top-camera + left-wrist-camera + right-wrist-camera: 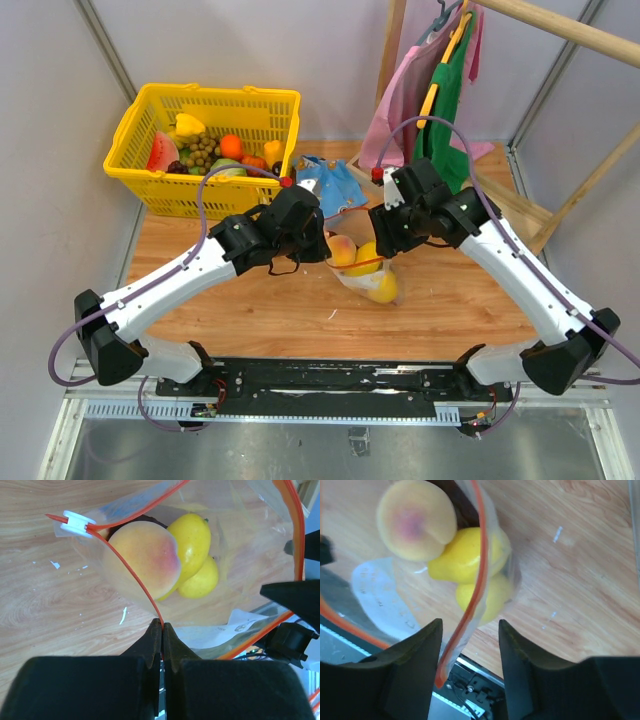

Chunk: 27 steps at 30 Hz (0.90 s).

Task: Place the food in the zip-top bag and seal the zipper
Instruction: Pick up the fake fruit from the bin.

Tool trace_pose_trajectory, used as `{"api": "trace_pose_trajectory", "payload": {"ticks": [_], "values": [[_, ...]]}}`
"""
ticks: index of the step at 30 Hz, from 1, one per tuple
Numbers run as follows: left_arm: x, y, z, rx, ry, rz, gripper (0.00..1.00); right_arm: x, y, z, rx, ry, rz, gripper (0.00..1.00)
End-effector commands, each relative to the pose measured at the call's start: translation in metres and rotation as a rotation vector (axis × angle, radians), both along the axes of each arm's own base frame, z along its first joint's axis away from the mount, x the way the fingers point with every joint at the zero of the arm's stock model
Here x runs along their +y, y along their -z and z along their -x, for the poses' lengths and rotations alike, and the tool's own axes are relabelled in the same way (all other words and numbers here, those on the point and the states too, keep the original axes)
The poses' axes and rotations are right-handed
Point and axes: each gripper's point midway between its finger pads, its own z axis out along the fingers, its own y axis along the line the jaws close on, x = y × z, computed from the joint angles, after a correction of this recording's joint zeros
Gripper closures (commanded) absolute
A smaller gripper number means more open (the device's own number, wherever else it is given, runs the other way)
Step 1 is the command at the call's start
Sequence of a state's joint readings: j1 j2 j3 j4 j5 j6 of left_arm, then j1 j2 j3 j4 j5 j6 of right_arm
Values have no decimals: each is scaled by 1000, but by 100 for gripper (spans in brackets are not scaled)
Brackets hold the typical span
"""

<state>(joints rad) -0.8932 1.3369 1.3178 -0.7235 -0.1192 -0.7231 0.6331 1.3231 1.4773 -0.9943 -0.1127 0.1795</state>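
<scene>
The clear zip-top bag point(365, 272) hangs between my two grippers over the wooden table. Inside it are the peach point(145, 557), the lemon point(192, 537) and the mango point(202, 577), with a dark piece point(145, 519) just showing behind the peach. My left gripper point(162, 626) is shut on the red-orange zipper point(132, 577), whose white slider point(77, 522) sits at the far end. My right gripper point(470, 630) stands open, and the zipper's other side point(479, 565) passes loosely between its fingers without being clamped. The bag's mouth gapes wide.
A yellow mesh basket point(215, 100) full of toy fruit stands at the back left. A blue pouch point(330, 182) lies behind the bag. Garments on a wooden rack point(440, 80) hang at the back right. The metal rail point(340, 385) runs along the near edge.
</scene>
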Motion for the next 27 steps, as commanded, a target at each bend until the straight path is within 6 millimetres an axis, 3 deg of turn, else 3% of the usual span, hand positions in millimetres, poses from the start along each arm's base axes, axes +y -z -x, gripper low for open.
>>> {"api": "trace_pose_trajectory", "payload": {"ticks": [1,6,8,18,22,27], "values": [[1,-17,-6,-50,-32,46,100,-29,6,0,11,71,176,57],[6,-17,-6,-53,-52,34,100,-35,-13,-5,-48,67,193,93],[7,-18,-7,-56,-54,35,100,-34,-17,-6,-59,66,187,99],[2,-15,-6,-52,-35,38,99,-27,-33,-16,-124,58,140,99],[10,-24,-12,-89,-65,20,84,-23,-31,-15,-123,47,123,99],[28,-48,-25,-169,-106,-2,65,-22,-32,-15,-139,46,105,99]]}}
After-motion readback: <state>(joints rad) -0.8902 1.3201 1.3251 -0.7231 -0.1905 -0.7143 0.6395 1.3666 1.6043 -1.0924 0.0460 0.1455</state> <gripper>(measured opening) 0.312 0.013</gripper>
